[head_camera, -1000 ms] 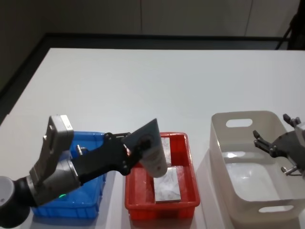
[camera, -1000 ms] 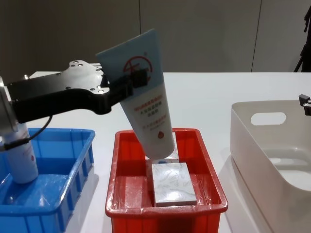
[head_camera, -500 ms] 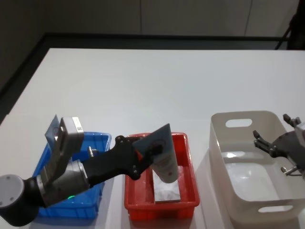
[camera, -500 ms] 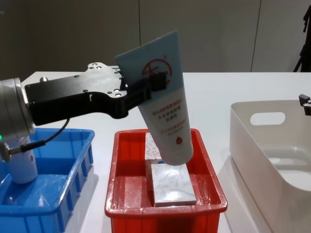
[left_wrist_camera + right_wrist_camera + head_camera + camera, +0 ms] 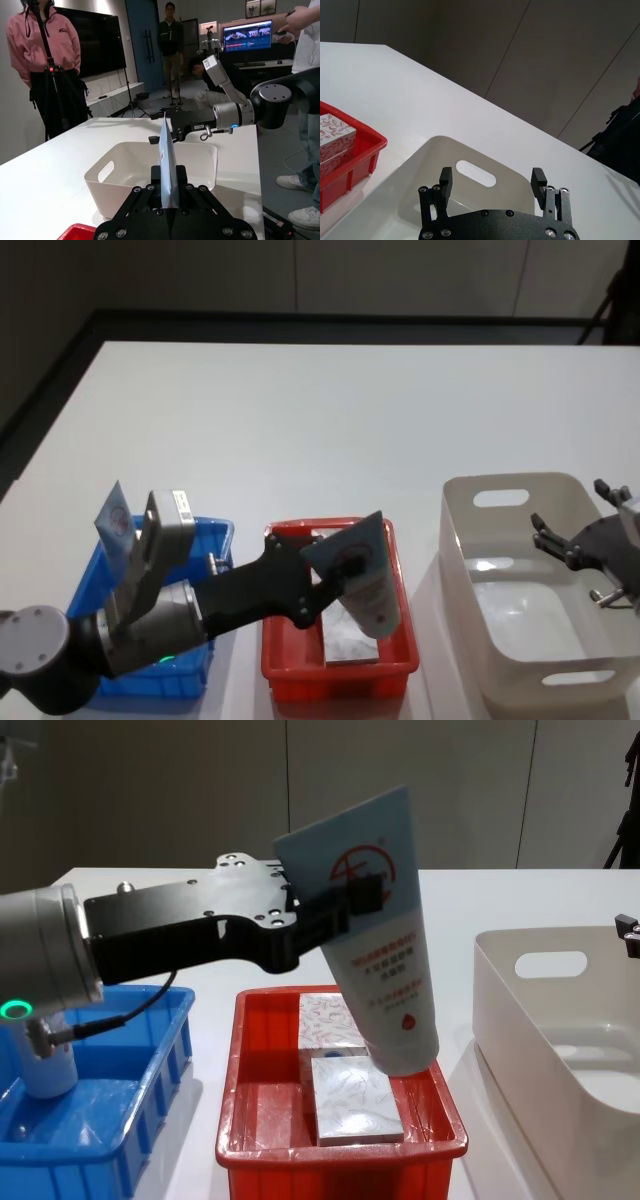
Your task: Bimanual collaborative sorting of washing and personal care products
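Left gripper's (image 5: pixel 356 888) tube (image 5: pixel 395 980), seemingly over bin rim (image 5: pixel 452 1108)

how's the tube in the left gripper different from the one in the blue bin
The held tube is clamped near its crimped end by the left gripper, tilted in the air above the red bin; the other tube stands cap-down inside the blue bin, with no gripper on it. Both are pale blue with a round red logo. The right gripper hovers open over the white bin.
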`<state>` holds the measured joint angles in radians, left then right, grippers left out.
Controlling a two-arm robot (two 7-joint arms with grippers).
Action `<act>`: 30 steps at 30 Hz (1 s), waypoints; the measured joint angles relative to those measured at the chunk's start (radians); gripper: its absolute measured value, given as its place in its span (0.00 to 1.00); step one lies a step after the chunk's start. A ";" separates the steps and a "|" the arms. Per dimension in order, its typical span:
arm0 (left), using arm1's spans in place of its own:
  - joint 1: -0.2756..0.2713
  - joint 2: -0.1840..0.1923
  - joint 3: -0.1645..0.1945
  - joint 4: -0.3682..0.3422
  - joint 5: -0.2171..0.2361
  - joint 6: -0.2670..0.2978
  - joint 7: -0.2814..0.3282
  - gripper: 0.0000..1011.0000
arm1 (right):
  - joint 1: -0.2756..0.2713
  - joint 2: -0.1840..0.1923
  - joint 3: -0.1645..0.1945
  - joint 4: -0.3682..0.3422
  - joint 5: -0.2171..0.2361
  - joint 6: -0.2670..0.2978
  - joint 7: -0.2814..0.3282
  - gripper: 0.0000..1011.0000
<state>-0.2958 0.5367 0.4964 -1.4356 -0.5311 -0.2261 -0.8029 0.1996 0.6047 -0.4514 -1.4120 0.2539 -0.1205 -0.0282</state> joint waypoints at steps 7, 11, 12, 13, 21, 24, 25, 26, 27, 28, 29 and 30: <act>-0.008 -0.005 0.017 -0.003 -0.005 0.002 -0.002 0.17 | 0.000 0.000 0.000 0.000 0.000 0.000 0.000 0.99; -0.013 -0.009 0.024 -0.003 -0.006 0.002 -0.003 0.17 | 0.000 0.000 0.000 0.000 0.000 0.000 0.000 0.99; -0.014 -0.009 0.026 -0.003 -0.006 0.002 -0.003 0.17 | 0.000 0.000 0.000 0.000 0.000 0.000 0.000 0.99; -0.015 -0.010 0.028 -0.002 -0.006 0.002 -0.003 0.17 | 0.000 0.000 0.000 0.000 0.000 0.000 0.000 0.99; -0.018 -0.013 0.033 -0.003 -0.006 0.002 0.008 0.17 | 0.000 0.000 0.000 0.000 0.000 0.000 0.000 0.99; -0.018 -0.013 0.033 -0.003 -0.006 0.002 0.007 0.17 | 0.000 0.000 0.000 0.000 0.000 0.000 0.000 0.99; -0.018 -0.013 0.033 -0.003 -0.006 0.002 0.007 0.17 | 0.000 0.000 0.000 0.000 0.000 0.000 0.000 0.99; -0.018 -0.013 0.033 -0.003 -0.005 0.002 0.007 0.17 | 0.000 0.000 0.000 0.000 0.000 0.000 0.000 0.99; -0.018 -0.012 0.033 -0.003 -0.005 0.002 0.007 0.17 | 0.000 0.000 0.000 0.000 0.000 0.000 0.000 0.99; -0.018 -0.012 0.033 -0.003 -0.005 0.002 0.006 0.17 | 0.000 0.000 0.000 0.000 0.000 0.000 0.000 0.99; -0.018 -0.012 0.033 -0.003 -0.005 0.002 0.006 0.17 | 0.000 0.000 0.000 0.000 0.000 0.000 0.000 0.99; -0.018 -0.012 0.033 -0.003 -0.005 0.002 0.006 0.17 | 0.000 0.000 0.000 0.000 0.000 0.000 0.000 0.99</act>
<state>-0.3140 0.5244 0.5295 -1.4384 -0.5365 -0.2236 -0.7971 0.1995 0.6047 -0.4514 -1.4120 0.2539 -0.1205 -0.0283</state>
